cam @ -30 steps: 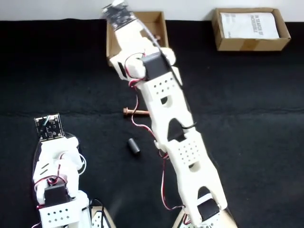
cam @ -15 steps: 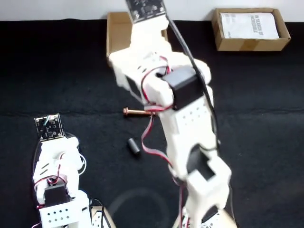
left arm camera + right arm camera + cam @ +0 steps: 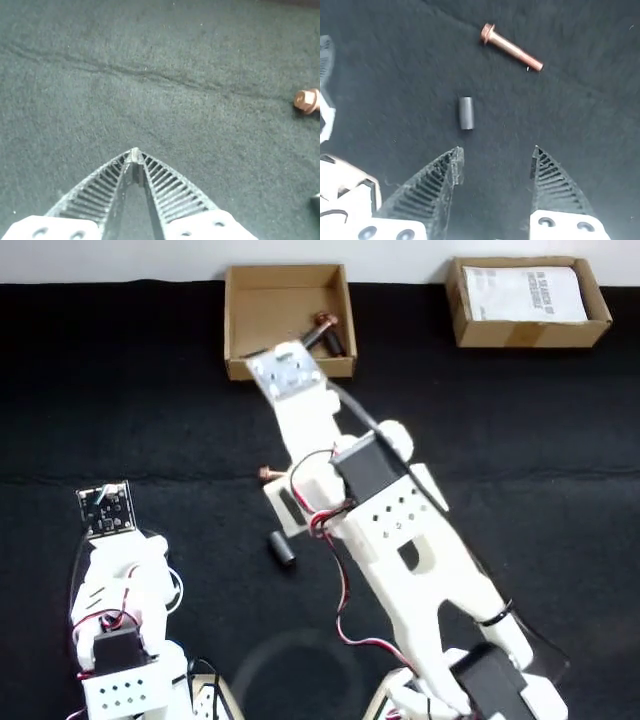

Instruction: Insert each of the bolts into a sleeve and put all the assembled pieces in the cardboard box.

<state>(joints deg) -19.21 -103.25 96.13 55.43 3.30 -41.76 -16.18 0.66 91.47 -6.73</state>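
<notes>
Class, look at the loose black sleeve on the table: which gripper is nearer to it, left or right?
Right. The right gripper hangs open with the sleeve just ahead of it; the left gripper, shut, sits well off to one side.

Even, diffuse light; faint soft shadows

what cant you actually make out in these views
High view: the loose bolt beyond its head end, covered by the right arm.
Left wrist view: that bolt's shank, cut off by the picture's edge; the sleeve is a dark sliver at the same edge.
High view: whether the cardboard box holds one assembled piece or more, too small to tell.
</notes>
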